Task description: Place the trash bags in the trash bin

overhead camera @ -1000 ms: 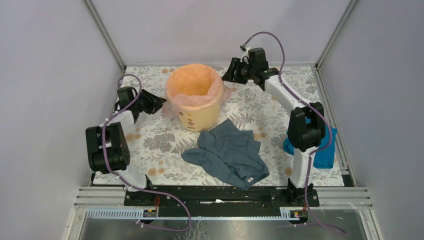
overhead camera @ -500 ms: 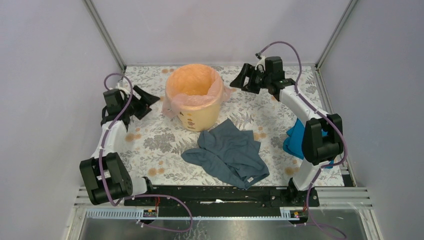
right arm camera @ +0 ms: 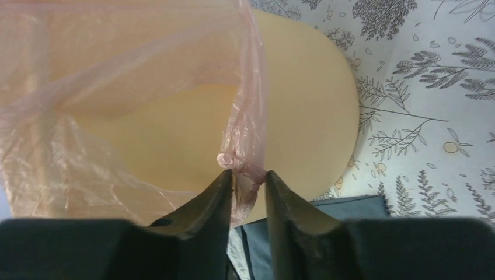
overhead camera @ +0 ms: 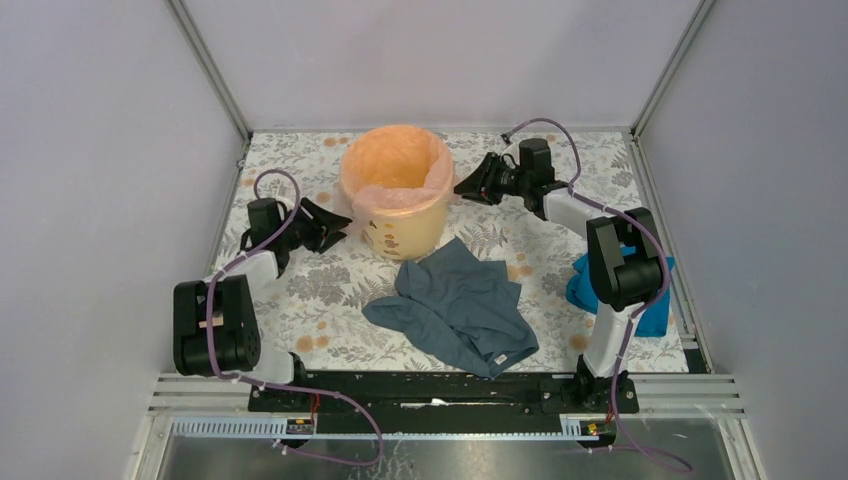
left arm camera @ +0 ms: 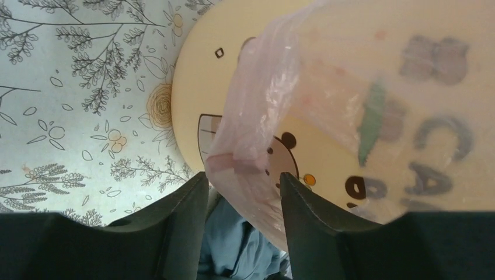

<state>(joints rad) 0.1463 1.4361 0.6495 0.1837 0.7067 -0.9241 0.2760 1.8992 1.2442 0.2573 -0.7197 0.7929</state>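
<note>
Step in hand: seating the bag (overhead camera: 396, 165) in the bin (overhead camera: 408, 232). It already lines the inside, with its edge folded out over the rim and hanging down the outer wall on both sides. The bin stands upright on the table (overhead camera: 300, 290), far centre, one arm either side. Right gripper (right arm camera: 248, 172) is closing on a bunched bit of bag hem just outside the rim. Left gripper (left arm camera: 242, 175) is low against the bin wall with fingers (left arm camera: 187, 216) apart; the bag flap hangs between them, unclamped. The next move likely calls for the left to close on that flap, then both to draw the film down evenly without tearing it or tipping the bin. Nothing but the bag shows inside the bin. The grey garment (overhead camera: 460, 305) lies just in front, touching neither gripper.
</note>
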